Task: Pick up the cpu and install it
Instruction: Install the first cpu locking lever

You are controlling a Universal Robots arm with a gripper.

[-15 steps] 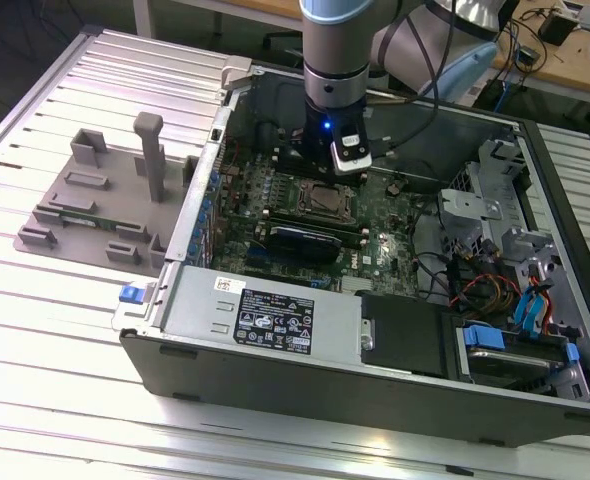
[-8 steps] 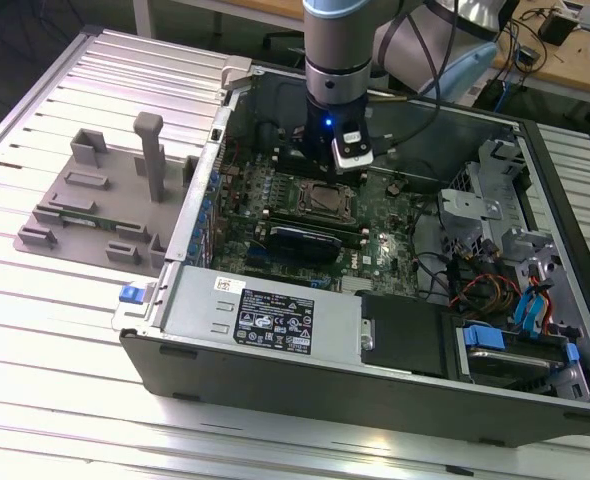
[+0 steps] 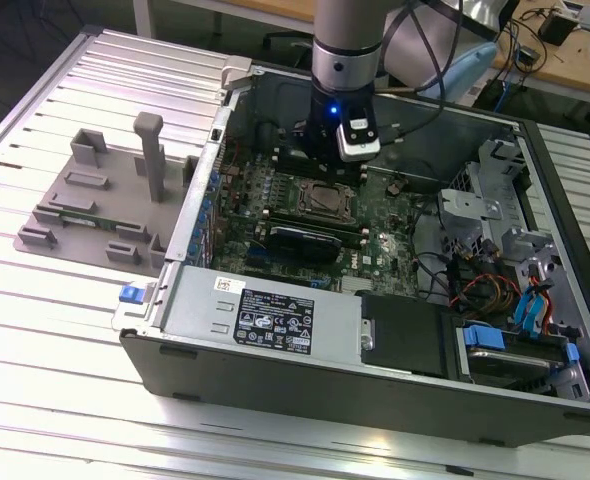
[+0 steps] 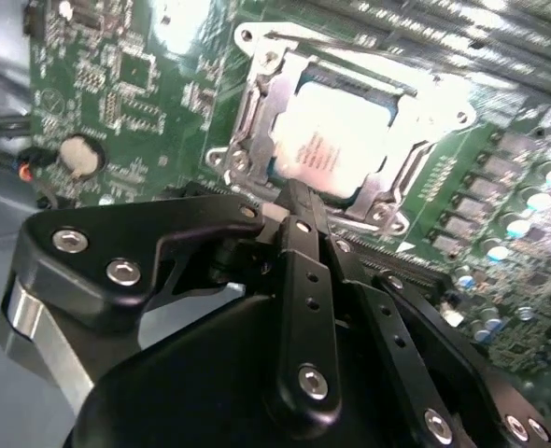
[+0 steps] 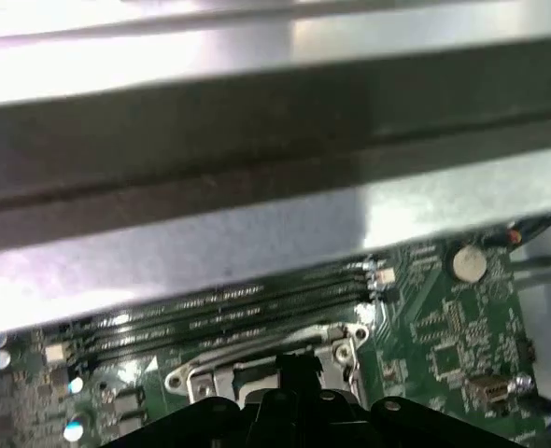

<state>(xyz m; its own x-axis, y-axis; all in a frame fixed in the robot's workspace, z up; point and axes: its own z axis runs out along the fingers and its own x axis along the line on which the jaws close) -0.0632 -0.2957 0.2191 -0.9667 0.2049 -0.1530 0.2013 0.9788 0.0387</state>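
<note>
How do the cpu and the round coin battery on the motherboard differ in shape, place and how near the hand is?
The cpu is a square plate; the coin battery is a round disc. The cpu sits inside the metal socket frame; the battery sits apart on open board. The hand hovers by the cpu, away from the battery. Both are silvery and lie flat.

Ribbed aluminium table (image 3: 65,340), wooden workbench (image 3: 575,60) behind, tangled cables (image 3: 535,35)
</note>
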